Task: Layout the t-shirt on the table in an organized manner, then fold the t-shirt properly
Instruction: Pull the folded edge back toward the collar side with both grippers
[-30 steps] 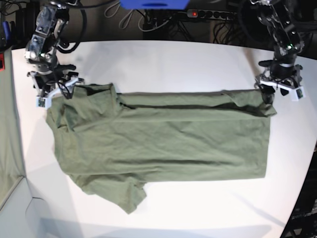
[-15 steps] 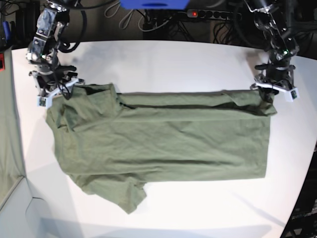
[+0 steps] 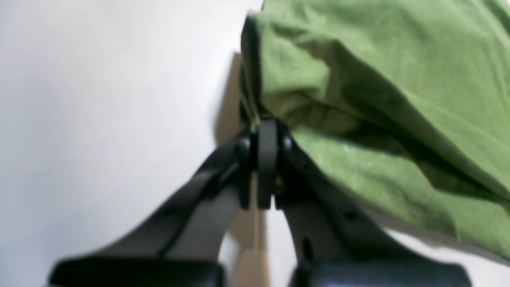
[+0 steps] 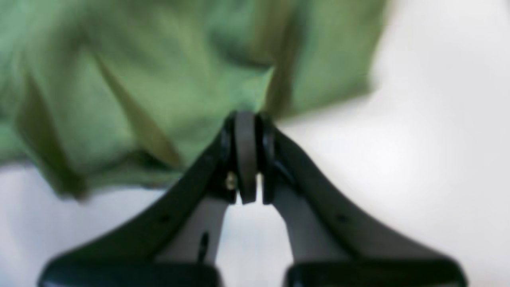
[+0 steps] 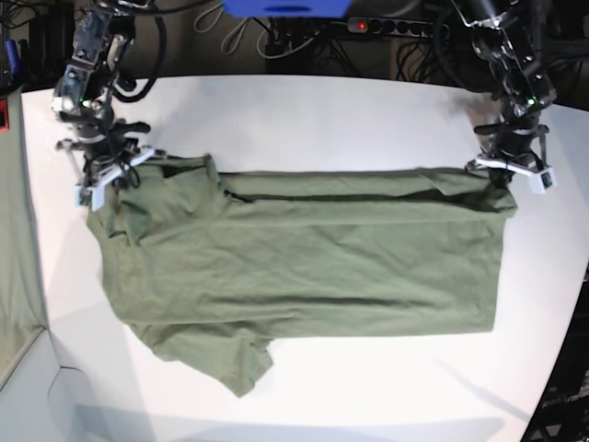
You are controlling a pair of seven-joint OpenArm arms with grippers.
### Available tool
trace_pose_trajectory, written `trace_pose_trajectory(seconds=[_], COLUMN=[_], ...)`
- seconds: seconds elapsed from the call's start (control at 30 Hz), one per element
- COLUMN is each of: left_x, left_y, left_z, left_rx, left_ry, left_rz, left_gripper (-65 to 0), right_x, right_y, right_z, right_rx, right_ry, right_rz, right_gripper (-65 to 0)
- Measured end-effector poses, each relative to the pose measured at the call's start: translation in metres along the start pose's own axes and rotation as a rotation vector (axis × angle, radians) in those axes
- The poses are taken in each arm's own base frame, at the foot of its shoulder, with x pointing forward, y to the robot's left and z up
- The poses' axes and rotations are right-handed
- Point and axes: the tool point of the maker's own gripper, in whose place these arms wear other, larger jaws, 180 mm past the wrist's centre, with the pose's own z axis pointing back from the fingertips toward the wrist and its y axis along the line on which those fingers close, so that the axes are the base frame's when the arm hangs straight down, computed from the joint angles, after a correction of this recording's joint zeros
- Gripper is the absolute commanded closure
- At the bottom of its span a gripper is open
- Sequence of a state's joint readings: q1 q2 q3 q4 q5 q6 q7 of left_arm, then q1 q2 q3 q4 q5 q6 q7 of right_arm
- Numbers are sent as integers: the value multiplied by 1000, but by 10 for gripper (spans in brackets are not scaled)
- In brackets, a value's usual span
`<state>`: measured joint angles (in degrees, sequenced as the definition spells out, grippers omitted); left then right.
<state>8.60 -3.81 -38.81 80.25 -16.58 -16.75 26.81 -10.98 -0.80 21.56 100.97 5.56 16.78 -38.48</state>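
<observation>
The olive-green t-shirt (image 5: 304, 262) lies sideways on the white table (image 5: 350, 115), hem to the right, one sleeve (image 5: 235, 359) at the lower left. Its far edge is folded over into a narrow band. My left gripper (image 5: 502, 178) sits at the far right corner of the shirt. In the left wrist view this gripper (image 3: 266, 127) is shut, with the t-shirt (image 3: 378, 91) edge pinched at its tips. My right gripper (image 5: 106, 177) is at the far left corner. The right wrist view shows it (image 4: 245, 119) shut on the blurred t-shirt (image 4: 159, 79) edge.
A greenish-grey cloth strip (image 5: 17, 239) hangs along the left edge. Cables and a power strip (image 5: 386, 26) run behind the table. The table's curved edge (image 5: 560, 359) cuts in at the lower right. White tabletop surrounds the shirt on all sides.
Both grippers went from open to shut on the shirt's far corners. The arm on the view's right shifted slightly inward; the shirt has barely moved.
</observation>
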Motion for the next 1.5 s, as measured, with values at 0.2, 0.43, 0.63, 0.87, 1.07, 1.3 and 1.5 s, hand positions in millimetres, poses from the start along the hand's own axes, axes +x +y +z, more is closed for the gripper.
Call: trace_pose_trajectory(seconds=[0.2, 0.43, 0.63, 0.87, 1.07, 1.3, 1.5], left_x=[1, 0, 1, 7, 7, 11, 13], left_y=[0, 0, 0, 7, 8, 6, 5], left_z=[0, 0, 0, 0, 1, -1, -2], left_rx=[0, 1, 1, 8, 9, 7, 6], left_ry=[-1, 1, 1, -5, -3, -12, -14], left_rz=[-1, 0, 0, -19, -21, -22, -21], left_gripper=[0, 0, 0, 0, 0, 0, 0], right_x=[52, 95, 90, 86, 51, 8, -23], right_y=[6, 42, 60, 36, -21, -29, -32], right_z=[1, -27, -51, -44, -26, -22, -38], right_rx=[6, 97, 151, 111, -19, -25, -15], right_ry=[-118, -173, -64, -80, -24, 45, 91], right_rz=[9, 24, 140, 124, 83, 56, 21], right_gripper=[0, 0, -204, -394, -400, -400, -399])
